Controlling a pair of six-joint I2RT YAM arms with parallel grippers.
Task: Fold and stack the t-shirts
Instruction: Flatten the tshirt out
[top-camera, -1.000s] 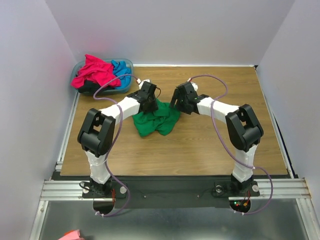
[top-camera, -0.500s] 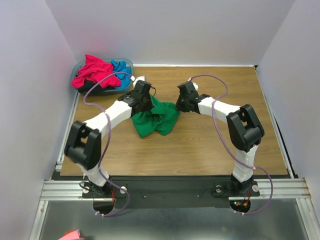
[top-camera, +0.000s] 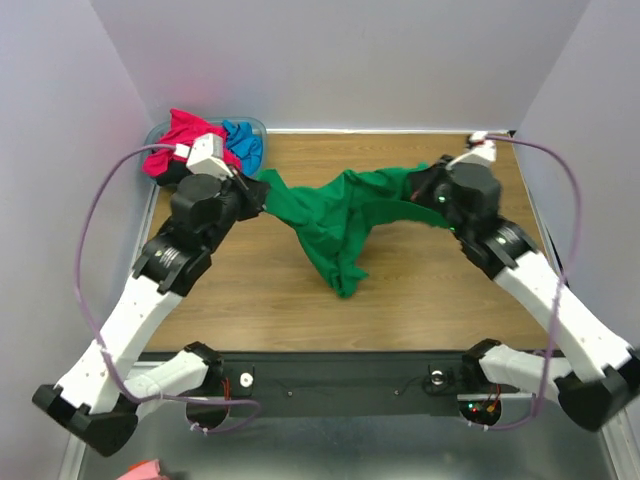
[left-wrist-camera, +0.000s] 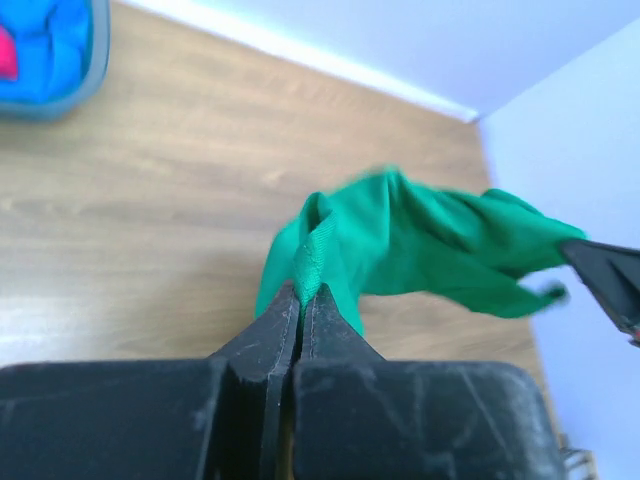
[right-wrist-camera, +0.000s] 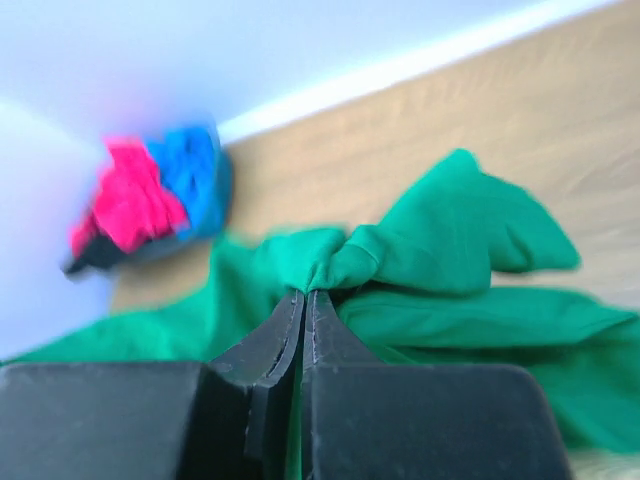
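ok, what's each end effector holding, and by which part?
Both hold the green t-shirt: left end effector pinches a bunched fold at one end, right end effector one at the other.

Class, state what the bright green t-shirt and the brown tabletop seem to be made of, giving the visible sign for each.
Bright green t-shirt: soft matte cloth, likely cotton; it sags and creases. Brown tabletop: wood or wood-look laminate, faint sheen; grain streaks show.

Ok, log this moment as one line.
step: unfold | left gripper: shut on green t-shirt | right gripper: shut on green t-shirt | shirt: stretched between both, middle drooping | other shirts: in basin
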